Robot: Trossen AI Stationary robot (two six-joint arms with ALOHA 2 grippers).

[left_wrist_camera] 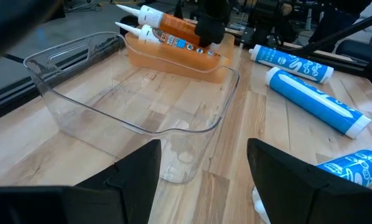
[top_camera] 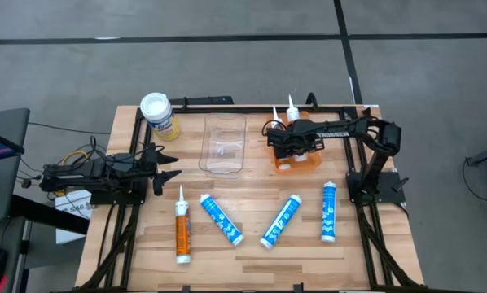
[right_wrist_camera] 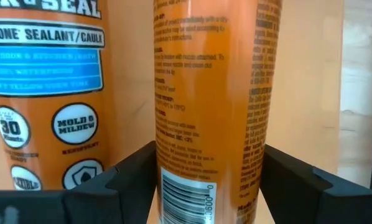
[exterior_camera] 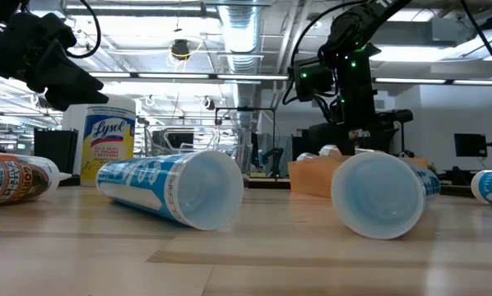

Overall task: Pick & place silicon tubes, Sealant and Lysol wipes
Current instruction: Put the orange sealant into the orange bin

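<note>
Two orange sealant tubes [right_wrist_camera: 211, 106] fill my view, small print and a barcode on the nearer one, lying in the orange bin [top_camera: 304, 159]. My right gripper [top_camera: 291, 145] hangs over them, fingers apart either side of that tube.

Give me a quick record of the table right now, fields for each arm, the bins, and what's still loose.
right gripper: over the orange bin, fingers either side of an orange sealant tube
left gripper: open, empty, at table's left side
orange bin: two orange tubes inside
clear bin: empty
loose blue tubes: three
loose orange tube: lying near front left
Lysol wipes: upright, back left
</note>
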